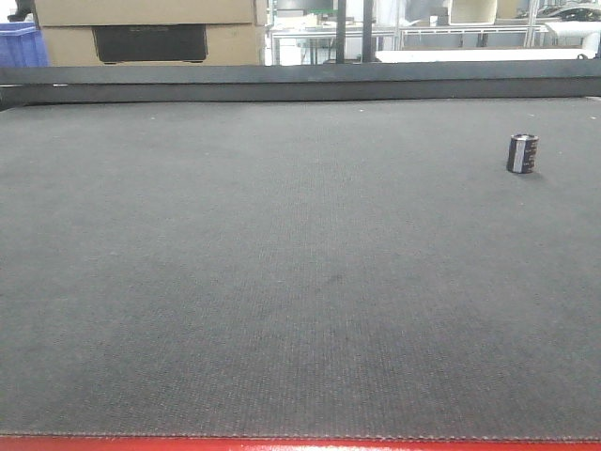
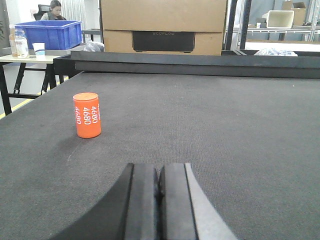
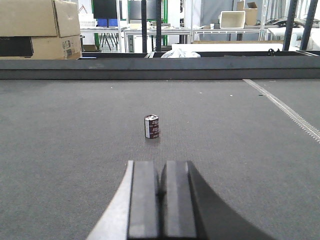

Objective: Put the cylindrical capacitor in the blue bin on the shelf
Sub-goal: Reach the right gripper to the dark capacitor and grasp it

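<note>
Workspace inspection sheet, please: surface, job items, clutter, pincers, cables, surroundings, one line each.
Surface: dark grey mat, flat, no spills seen.
Job's things: cylindrical capacitor upright on the mat, far right; target bin not identified.
Clutter: orange cylinder upright on the mat's left side.
Grippers: left pincer and right pincer both shut, empty, low over the mat.
Cables: nothing seen.
Surroundings: cardboard boxes, blue crate on a side table, seated person.

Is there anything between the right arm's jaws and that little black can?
Nothing. The right wrist view shows only bare grey mat between the jaws and the capacitor.
</note>
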`<state>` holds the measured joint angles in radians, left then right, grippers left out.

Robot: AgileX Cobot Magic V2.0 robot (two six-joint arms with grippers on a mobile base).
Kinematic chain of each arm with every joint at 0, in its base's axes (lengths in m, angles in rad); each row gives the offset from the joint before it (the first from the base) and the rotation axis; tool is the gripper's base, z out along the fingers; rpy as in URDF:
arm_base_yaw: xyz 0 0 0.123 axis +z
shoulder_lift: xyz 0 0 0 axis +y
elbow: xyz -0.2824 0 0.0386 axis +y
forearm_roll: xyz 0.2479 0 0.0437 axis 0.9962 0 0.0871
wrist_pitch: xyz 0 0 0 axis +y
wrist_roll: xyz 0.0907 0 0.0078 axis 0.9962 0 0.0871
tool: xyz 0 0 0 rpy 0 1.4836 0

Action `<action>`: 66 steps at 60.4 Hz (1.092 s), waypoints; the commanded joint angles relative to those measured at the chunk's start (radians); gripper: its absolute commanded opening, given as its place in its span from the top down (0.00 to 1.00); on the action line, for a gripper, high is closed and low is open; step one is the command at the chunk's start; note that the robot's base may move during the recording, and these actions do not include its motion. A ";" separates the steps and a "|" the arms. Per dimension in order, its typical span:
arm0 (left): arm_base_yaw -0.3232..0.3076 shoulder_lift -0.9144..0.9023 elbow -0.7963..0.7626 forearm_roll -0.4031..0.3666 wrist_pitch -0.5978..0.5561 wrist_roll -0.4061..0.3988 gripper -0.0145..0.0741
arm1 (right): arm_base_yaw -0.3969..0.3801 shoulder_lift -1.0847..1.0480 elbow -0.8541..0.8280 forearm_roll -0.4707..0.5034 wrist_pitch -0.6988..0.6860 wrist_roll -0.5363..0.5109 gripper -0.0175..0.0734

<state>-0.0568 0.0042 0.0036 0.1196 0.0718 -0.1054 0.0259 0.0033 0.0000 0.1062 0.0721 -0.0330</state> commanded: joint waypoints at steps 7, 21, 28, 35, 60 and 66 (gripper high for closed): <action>0.002 -0.004 -0.004 0.004 -0.014 0.002 0.96 | -0.005 -0.003 0.000 -0.006 -0.021 -0.003 0.99; 0.002 -0.004 -0.004 0.004 -0.019 0.002 0.96 | -0.005 -0.003 0.000 -0.006 -0.021 -0.003 0.99; 0.002 -0.004 -0.004 0.004 -0.056 0.002 0.96 | -0.005 -0.003 0.000 -0.006 -0.021 -0.003 0.99; 0.002 -0.004 -0.004 0.004 -0.108 0.002 0.96 | -0.005 -0.003 0.000 -0.006 -0.021 -0.003 0.99; 0.002 -0.004 -0.071 -0.003 -0.200 0.002 0.96 | -0.005 -0.003 -0.007 0.026 -0.199 -0.003 0.99; 0.002 0.024 -0.204 -0.003 -0.090 0.002 0.96 | -0.005 -0.003 -0.101 0.058 -0.175 -0.003 0.99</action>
<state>-0.0568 0.0070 -0.1007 0.1205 -0.0609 -0.1054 0.0259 0.0029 -0.0305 0.1387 -0.0730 -0.0330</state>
